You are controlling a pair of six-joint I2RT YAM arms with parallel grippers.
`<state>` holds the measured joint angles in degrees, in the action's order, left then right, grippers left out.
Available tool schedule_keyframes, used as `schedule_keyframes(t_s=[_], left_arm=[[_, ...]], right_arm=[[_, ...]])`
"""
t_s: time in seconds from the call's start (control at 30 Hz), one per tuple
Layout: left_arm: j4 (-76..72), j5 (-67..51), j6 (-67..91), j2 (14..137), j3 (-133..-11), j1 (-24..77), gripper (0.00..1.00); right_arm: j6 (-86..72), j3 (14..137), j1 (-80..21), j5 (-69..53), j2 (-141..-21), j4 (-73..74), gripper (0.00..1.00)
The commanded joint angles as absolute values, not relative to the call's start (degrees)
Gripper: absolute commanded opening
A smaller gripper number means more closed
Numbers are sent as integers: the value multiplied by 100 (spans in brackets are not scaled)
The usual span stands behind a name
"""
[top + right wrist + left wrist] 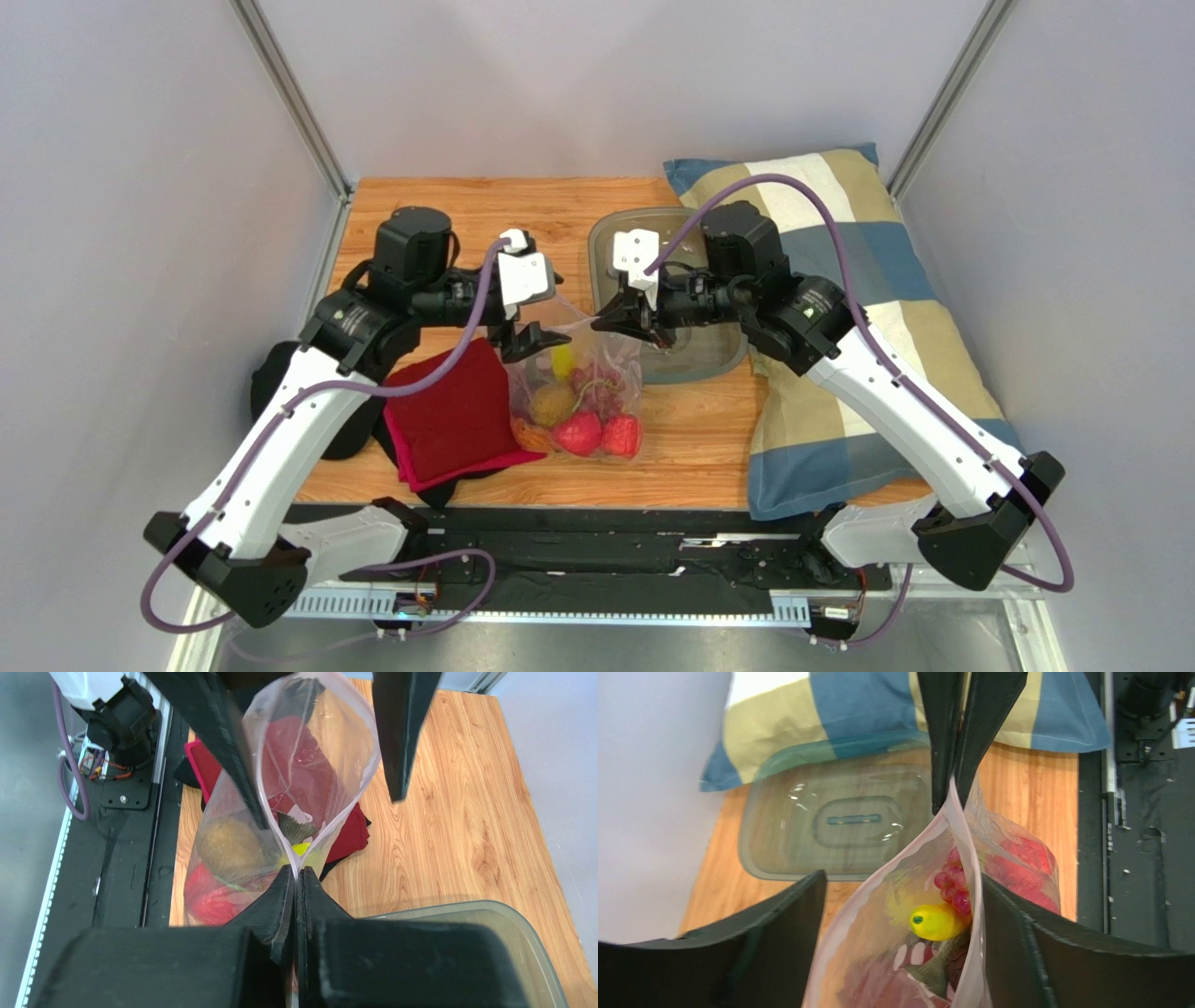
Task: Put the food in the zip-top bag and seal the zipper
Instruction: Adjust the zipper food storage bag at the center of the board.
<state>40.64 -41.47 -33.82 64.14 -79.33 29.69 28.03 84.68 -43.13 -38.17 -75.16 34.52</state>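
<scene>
The zip-top bag hangs from my right gripper above the wooden table with its mouth raised and spread open. Inside it lies the food: a yellow fruit, purple grapes, a grey fish tail and red fruit. The pink zipper runs in two separated strips. My right gripper is shut on the far end of the mouth. My left gripper is open and straddles the mouth. Its right finger touches the bag's side, and its left finger stands apart.
A red cloth lies just left of the bag on a dark cloth. A clear rigid tub sits behind the right gripper. A blue and yellow checked pillow covers the table's right side. Black rails run along the near edge.
</scene>
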Motion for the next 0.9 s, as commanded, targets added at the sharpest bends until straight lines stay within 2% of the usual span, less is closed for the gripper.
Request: schedule_keyframes(t_s=[0.0, 0.07, 0.1, 0.17, 0.2, 0.3, 0.5, 0.6, 0.7, 0.73, 0.8, 0.87], left_arm=[[4156, -4534, -3445, 6767, -7910, 3032, 71], [4175, -4877, -3463, 6882, -7823, 3041, 61], [4175, -4991, -3454, 6908, -7787, 3041, 50], [4175, -5159, -3454, 6978, -7787, 3128, 37], [4175, -5168, -3463, 6996, -7813, 3164, 21], [4166, -5299, -3402, 7093, -8129, 3278, 0], [4044, -5352, -2832, 7242, -8763, 3577, 0], [3745, -5187, -2725, 7234, -8447, 3586, 0], [3139, -4966, -2357, 7129, -7981, 3586, 0], [3059, -4983, -2347, 7119, -7902, 3586, 0], [3041, -5036, -2460, 7058, -7910, 3586, 0], [3163, -5027, -2802, 6918, -7779, 3586, 0]], right_arm=[[3366, 8394, -4359, -3762, -7321, 3462, 0], [3419, 8315, -4351, -3648, -7304, 3480, 0], [3454, 8262, -4359, -3621, -7278, 3463, 0], [3533, 8131, -4342, -3577, -7199, 3437, 0], [3559, 8104, -4350, -3551, -7181, 3419, 0], [3560, 8173, -4324, -3437, -7111, 3410, 0], [3358, 8254, -4236, -3129, -6952, 3366, 0], [3208, 8026, -4193, -2971, -6829, 3279, 7], [2946, 7981, -3991, -3119, -6689, 3252, 59], [2814, 7963, -3808, -3251, -6654, 3226, 84], [2515, 7928, -3596, -3331, -6618, 3147, 99], [1962, 7770, -3297, -3515, -6540, 3155, 100]])
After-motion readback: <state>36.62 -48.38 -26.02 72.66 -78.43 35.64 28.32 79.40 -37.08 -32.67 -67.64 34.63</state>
